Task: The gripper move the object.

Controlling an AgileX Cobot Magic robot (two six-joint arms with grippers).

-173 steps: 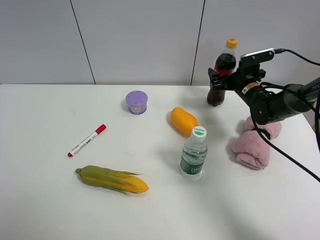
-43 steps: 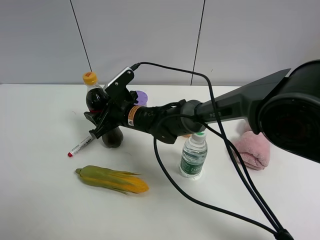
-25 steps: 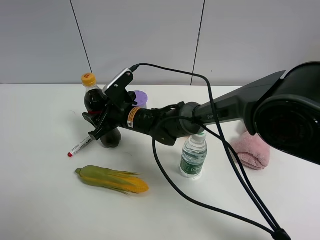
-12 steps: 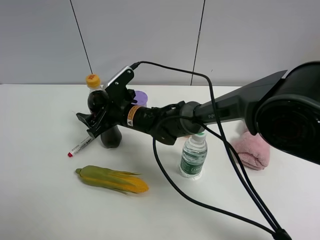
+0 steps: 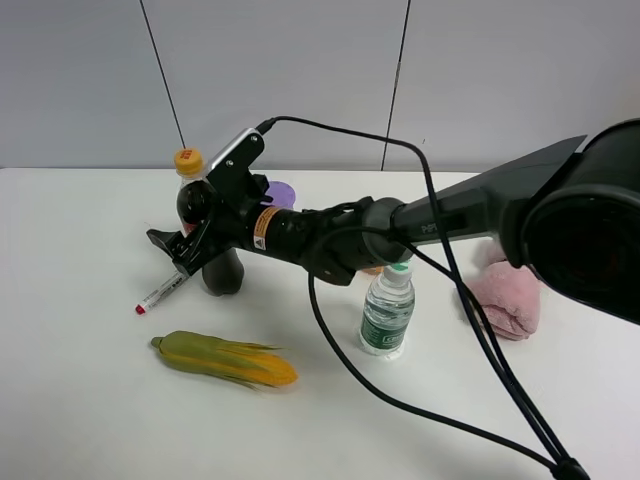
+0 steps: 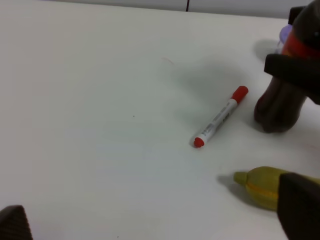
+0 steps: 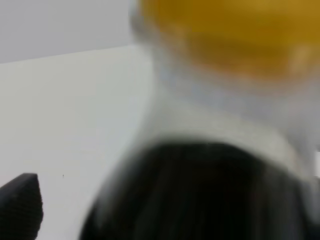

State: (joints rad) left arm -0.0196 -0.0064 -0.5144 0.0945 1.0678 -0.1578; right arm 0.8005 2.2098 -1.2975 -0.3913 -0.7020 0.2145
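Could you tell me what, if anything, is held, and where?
Apparently nothing: the right gripper straddles the cola bottle at label height but is open; the left gripper is open and empty.

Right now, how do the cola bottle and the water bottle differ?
The cola bottle is dark with an orange-yellow cap; the water bottle is clear with a white cap. Cola is taller. Cola stands between the fingers of the right gripper; water stands free. Both are capped bottles on the table.

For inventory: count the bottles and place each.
2. The cola bottle stands left of centre, beside the marker; the water bottle stands mid-table, in front of the arm. None seems hidden.
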